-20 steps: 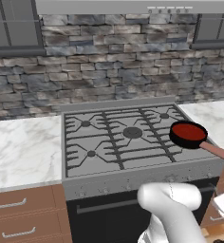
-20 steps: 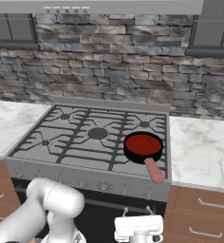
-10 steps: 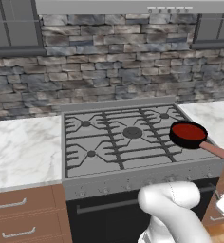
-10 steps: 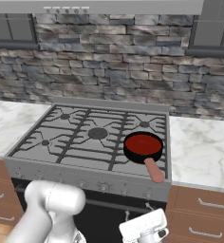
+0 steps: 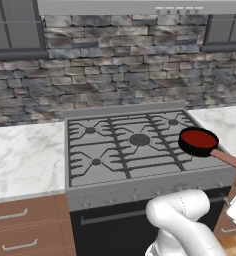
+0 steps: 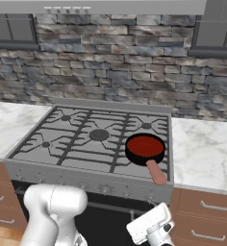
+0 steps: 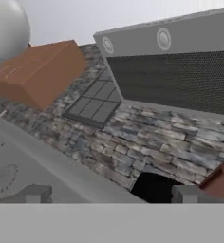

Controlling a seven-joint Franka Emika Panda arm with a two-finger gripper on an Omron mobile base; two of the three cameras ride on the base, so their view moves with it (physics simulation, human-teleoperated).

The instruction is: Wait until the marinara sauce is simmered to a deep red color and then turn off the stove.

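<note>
On my left a marble table point(image 5: 25, 160) meets the grey stove point(image 5: 120, 150), its grates bare on the left and middle burners. At the stove's front right burner sits the black skillet point(image 6: 144, 150) of red sauce point(image 6: 145, 144), its reddish handle point(image 6: 157, 172) pointing out over the front edge. My tool point(image 7: 109, 193) hangs low before the stove's right end, spread wide and holding nothing.

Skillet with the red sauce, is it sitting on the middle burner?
No, the skillet with the marinara sauce sits on the front right burner of the stove, beside the middle one.
</note>
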